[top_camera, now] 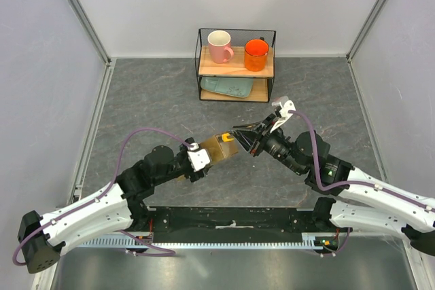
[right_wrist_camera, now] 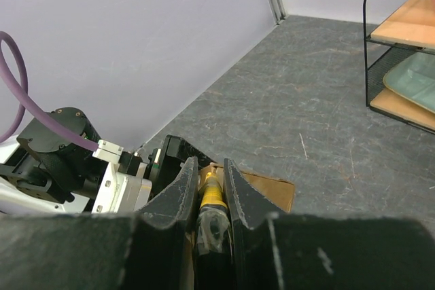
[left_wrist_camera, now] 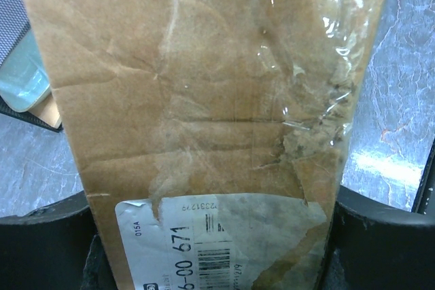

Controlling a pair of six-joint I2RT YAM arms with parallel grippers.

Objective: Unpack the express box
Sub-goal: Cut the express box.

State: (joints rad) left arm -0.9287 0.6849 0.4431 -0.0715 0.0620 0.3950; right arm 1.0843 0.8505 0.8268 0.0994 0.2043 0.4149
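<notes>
The express box [top_camera: 223, 147], brown cardboard with clear tape and a torn white label [left_wrist_camera: 204, 242], is held above the table. My left gripper [top_camera: 204, 155] is shut on it, one black finger [left_wrist_camera: 41, 242] on each long side. In the left wrist view the box [left_wrist_camera: 204, 86] fills the frame. My right gripper [top_camera: 246, 138] is shut on a yellow and black utility knife [right_wrist_camera: 212, 198]. The knife's tip sits at the box's end nearest the right arm [right_wrist_camera: 268, 188]. The blade itself is hidden between the fingers [right_wrist_camera: 182, 188].
A black wire rack [top_camera: 236, 66] stands at the back with a pink mug [top_camera: 219, 46], an orange mug [top_camera: 256, 54] and a teal tray [top_camera: 228, 87]. Grey walls close the left [top_camera: 41, 66] and right [top_camera: 401, 66] sides.
</notes>
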